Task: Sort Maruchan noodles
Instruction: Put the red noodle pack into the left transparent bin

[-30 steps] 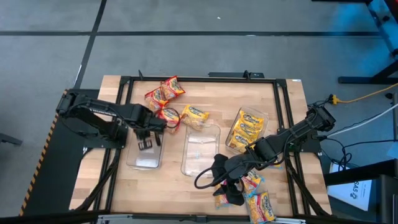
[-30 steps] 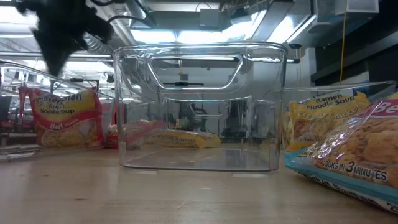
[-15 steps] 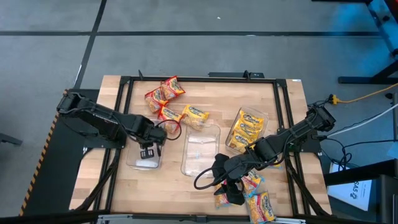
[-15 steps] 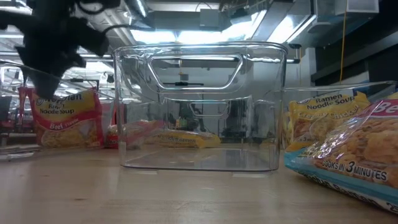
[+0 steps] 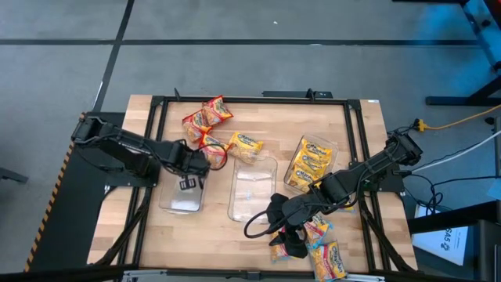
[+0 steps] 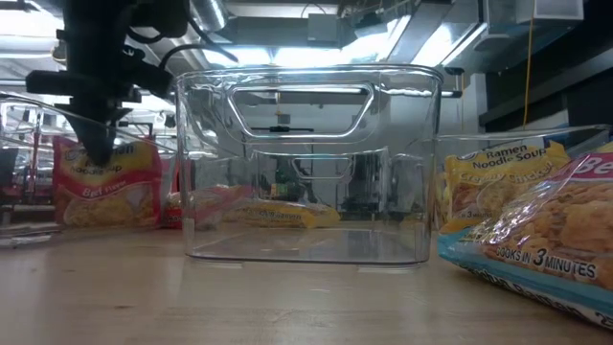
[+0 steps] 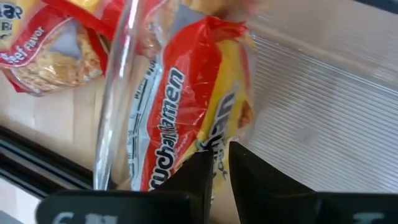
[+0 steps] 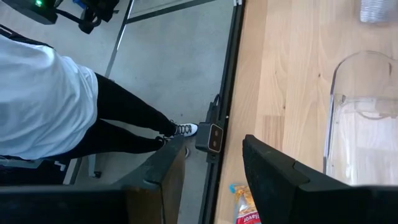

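Note:
My left gripper points down over the far end of the left clear tray, shut on nothing, against a red noodle packet. That packet stands upright at the tray's curved wall; in the high view the arm hides it. More red packets and yellow ones lie on the far half of the table. My right gripper is open and holds nothing, above a pile of packets at the near right edge. My left gripper presses on the red packet with its two shut fingers, not gripping it. The fingers come from above, pointing down. The packet stays upright, its lower end down by the tray's wall.
A second clear tray stands mid-table between the arms. In the low view a yellow packet and a blue-edged one lie to its right. A person's legs show on the floor past the table's edge.
My left gripper has come down from high above the left tray onto the upright red packet at its far end. The packet has shifted and tipped a little where it stands. The right arm has kept still.

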